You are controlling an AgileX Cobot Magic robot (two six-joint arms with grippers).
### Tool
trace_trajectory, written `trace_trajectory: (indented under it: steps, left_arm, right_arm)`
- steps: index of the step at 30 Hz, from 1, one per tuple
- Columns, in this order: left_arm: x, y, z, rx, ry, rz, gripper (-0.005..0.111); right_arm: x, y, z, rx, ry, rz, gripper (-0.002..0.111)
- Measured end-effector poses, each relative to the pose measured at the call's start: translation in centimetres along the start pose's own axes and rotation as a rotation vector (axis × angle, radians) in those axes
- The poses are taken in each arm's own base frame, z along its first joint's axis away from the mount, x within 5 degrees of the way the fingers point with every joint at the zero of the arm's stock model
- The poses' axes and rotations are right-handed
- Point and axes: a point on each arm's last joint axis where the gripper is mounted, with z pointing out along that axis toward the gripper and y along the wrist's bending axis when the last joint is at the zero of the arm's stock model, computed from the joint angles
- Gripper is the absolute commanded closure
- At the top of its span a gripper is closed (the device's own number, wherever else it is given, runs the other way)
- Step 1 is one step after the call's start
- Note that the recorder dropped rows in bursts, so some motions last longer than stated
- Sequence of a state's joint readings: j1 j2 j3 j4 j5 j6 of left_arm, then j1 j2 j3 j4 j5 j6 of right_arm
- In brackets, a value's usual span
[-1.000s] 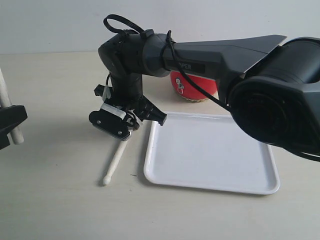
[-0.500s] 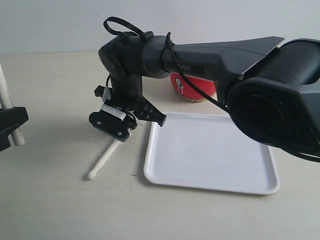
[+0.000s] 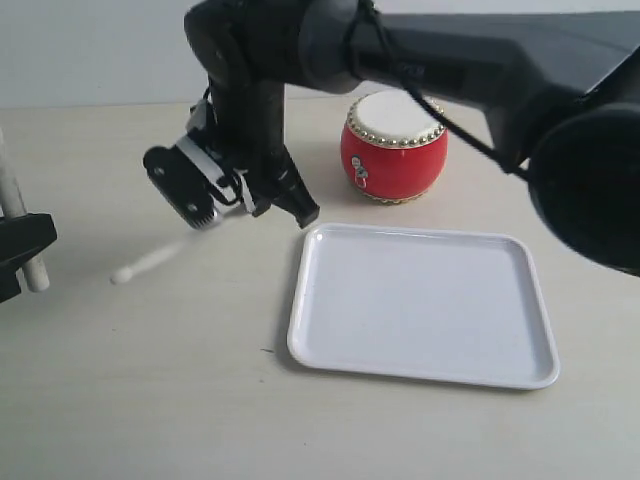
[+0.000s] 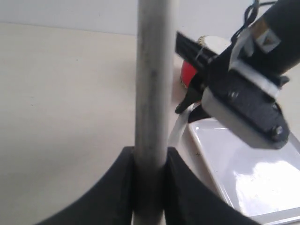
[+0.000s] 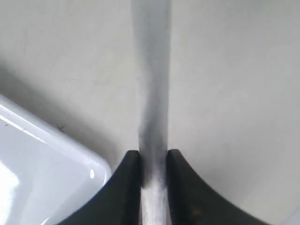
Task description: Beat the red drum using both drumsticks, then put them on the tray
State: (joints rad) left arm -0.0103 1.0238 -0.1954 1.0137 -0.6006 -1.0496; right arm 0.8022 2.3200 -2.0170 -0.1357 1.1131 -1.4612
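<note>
At the far left of the exterior view, the left gripper [image 3: 22, 248] was seen at the frame's edge, clamped on one drumstick [image 3: 10, 195], which was held nearly upright above the table [image 3: 120, 400]; in the left wrist view the black fingers [image 4: 124, 187] were pressed against both sides of that stick [image 4: 152, 70]. Further right, the other drumstick [image 3: 150, 262] was shown as a pale blurred streak, slanting down and to the left, lifted off the table and well apart from the tray. It was gripped by the right gripper [image 3: 225, 200], whose arm was reached across from the right; in the right wrist view the jaws were closed tight on the stick [image 5: 151, 84], with a rounded tray corner [image 5: 47, 159] visible beside them. The white tray [image 3: 420, 300] was laid flat right of centre with nothing on it. Behind the tray's far rim, close to it but not touching, the red drum [image 3: 393, 155] was stood upright, its cream skin facing up
</note>
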Motion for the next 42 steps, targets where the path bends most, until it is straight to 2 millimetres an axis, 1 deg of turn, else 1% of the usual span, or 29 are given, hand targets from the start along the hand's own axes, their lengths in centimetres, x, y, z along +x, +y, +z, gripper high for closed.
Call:
trace_trajectory:
  steps: [2,8,11,12,13,14,15,16,17,19,21,22,23,24,25,26,27,30,31,33,35,36,38,40,42]
  left_arm:
    - [0.0,0.0,0.0,0.0,0.0,0.0,0.107]
    - [-0.4,0.0,0.1,0.001,-0.01,0.006,0.107]
    - [-1.6,-0.1,0.2,0.007,-0.04,0.028,0.107]
    - [-2.7,-0.2,0.4,0.019,-0.057,0.053,0.107]
    - [-3.3,-0.3,0.5,0.027,-0.067,0.064,0.107]
    - [-4.8,-0.7,0.6,0.053,-0.071,0.089,0.107]
    - [-5.3,-0.9,0.7,0.068,-0.062,0.098,0.107]
    - [-6.8,-1.2,0.7,0.085,-0.047,0.123,0.107]
    - [-7.4,-1.3,0.7,0.088,-0.038,0.132,0.107]
    - [-10.4,-1.4,0.5,0.045,-0.013,0.164,0.107]
    - [-12.2,-1.4,0.9,0.032,-0.02,0.149,0.107]
    - [-12.5,-1.4,1.2,0.035,-0.015,0.15,0.107]
    - [-12.8,-1.4,2.2,0.037,0.001,0.151,0.107]
    - [-12.9,-1.3,2.9,0.027,0.012,0.157,0.107]
    - [-13.2,-0.8,4.4,-0.039,0.019,0.177,0.107]
    - [-13.4,-0.3,5.2,-0.1,0.02,0.189,0.107]
    - [-13.3,1.2,6.7,-0.247,0.023,0.193,0.107]
    - [-12.8,4.0,7.8,-0.506,0.03,0.183,0.107]
    - [-12.5,4.8,7.9,-0.569,0.045,0.18,0.107]
    - [-11.3,6.2,8.2,-0.693,0.134,0.17,0.107]
    - [-9.8,7.2,8.5,-0.77,0.273,0.151,0.107]
    - [-9.0,7.4,8.8,-0.783,0.36,0.134,0.107]
    - [-7.5,7.2,9.5,-0.743,0.518,0.096,0.107]
    - [-6.4,6.4,10.4,-0.661,0.643,0.082,0.107]
    - [-5.5,4.8,11.5,-0.559,0.741,0.089,0.107]
  right_arm:
    - [0.3,-0.1,-2.2,0.031,-0.002,0.099,0.108]
    - [1.3,0.2,-7.2,0.081,0.02,0.354,0.108]
    - [1.9,0.4,-9.2,0.126,0.047,0.5,0.108]
    - [2.9,0.5,-10.5,0.155,0.045,0.628,0.108]
    - [3.4,0.6,-11.0,0.164,0.043,0.677,0.108]
    - [5.1,0.8,-12.1,0.186,0.032,0.811,0.108]
    - [6.0,1.0,-12.5,0.19,0.025,0.862,0.108]
    - [8.4,1.4,-13.3,0.199,0.008,0.994,0.108]
    - [9.4,1.6,-13.6,0.203,-0.002,1.049,0.108]
    - [14.0,2.8,-14.7,0.208,-0.051,1.296,0.108]
    - [16.9,4.0,-15.4,0.216,-0.067,1.468,0.108]
    - [17.9,4.5,-15.5,0.216,-0.064,1.527,0.108]
    - [19.1,5.4,-15.6,0.213,-0.056,1.592,0.108]
    - [19.6,5.9,-15.8,0.212,-0.05,1.619,0.108]
    - [20.2,6.7,-15.6,0.195,-0.039,1.652,0.108]
    - [20.5,7.2,-15.6,0.184,-0.029,1.664,0.108]
    - [20.8,7.8,-15.7,0.174,-0.024,1.68,0.108]
    - [21.3,8.4,-15.5,0.162,-0.011,1.698,0.108]
    - [21.3,8.5,-15.4,0.158,-0.008,1.7,0.108]
    - [21.4,8.5,-15.4,0.16,-0.003,1.688,0.108]
    - [21.4,8.6,-15.5,0.161,0.001,1.669,0.108]
    - [21.4,8.6,-15.5,0.163,0.0,1.664,0.108]
    - [21.5,8.5,-15.5,0.178,-0.001,1.658,0.108]
    - [21.5,8.5,-15.5,0.184,0.0,1.658,0.108]
    - [21.5,8.5,-15.5,0.184,0.002,1.657,0.108]
